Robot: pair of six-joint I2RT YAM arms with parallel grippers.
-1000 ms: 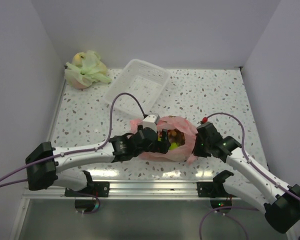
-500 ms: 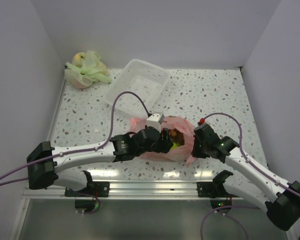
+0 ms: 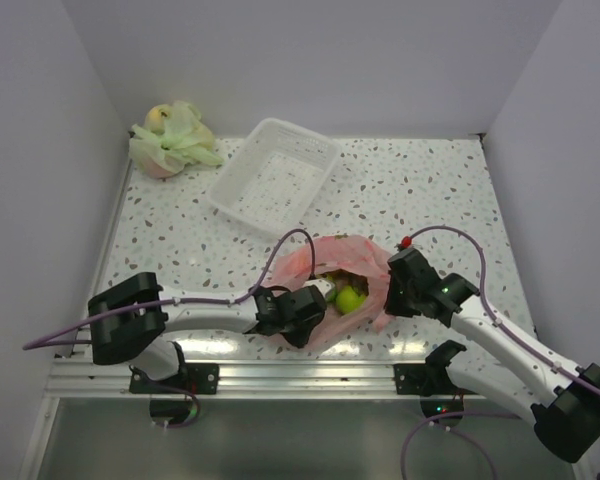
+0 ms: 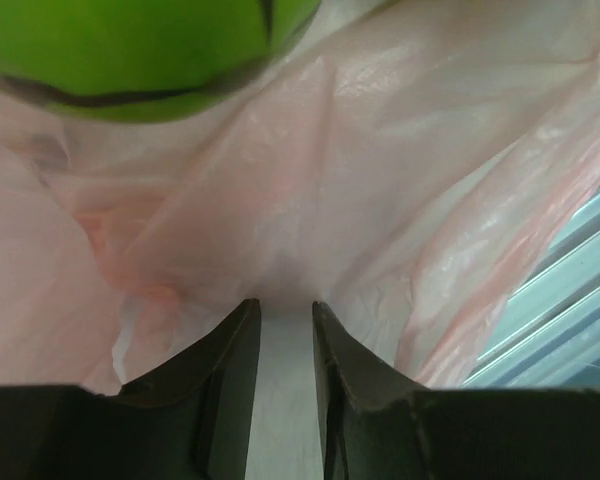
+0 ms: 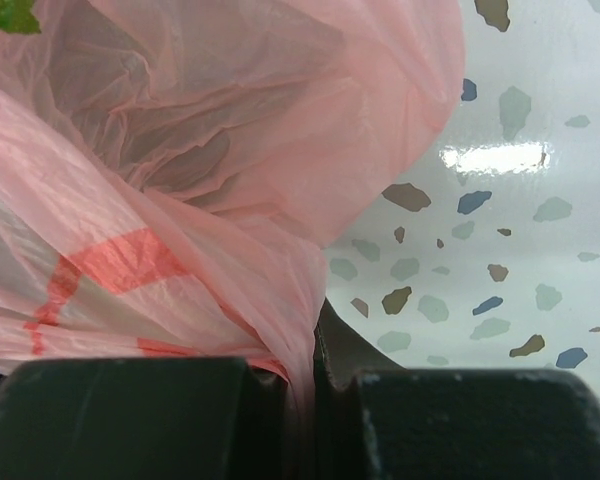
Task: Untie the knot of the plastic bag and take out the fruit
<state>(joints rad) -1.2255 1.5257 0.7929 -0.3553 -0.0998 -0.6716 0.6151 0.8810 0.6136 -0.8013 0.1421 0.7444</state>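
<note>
The pink plastic bag (image 3: 360, 255) lies crumpled near the table's front, its mouth gaping. A green fruit (image 3: 350, 298) shows inside it and fills the top left of the left wrist view as the green fruit (image 4: 140, 50). No knot shows in any view. My left gripper (image 3: 320, 302) is low at the bag's near left side. Its jaws (image 4: 287, 305) stand narrowly apart with pale bag film (image 4: 380, 150) at the tips. My right gripper (image 3: 388, 290) is at the bag's right edge. In its wrist view the right gripper (image 5: 305, 350) is shut on a gathered fold of the pink film (image 5: 180, 150).
A clear white basket (image 3: 280, 122) sits at the back centre. A pale green bag with fruit (image 3: 175, 140) lies in the back left corner. A metal rail (image 3: 300, 375) runs along the table's front edge. Walls close in both sides and the back.
My left arm swung down and its gripper moved from the bag's top left to its near side, the jaws narrowing. The bag shifted and more of the green fruit now shows. The right gripper kept its hold.
</note>
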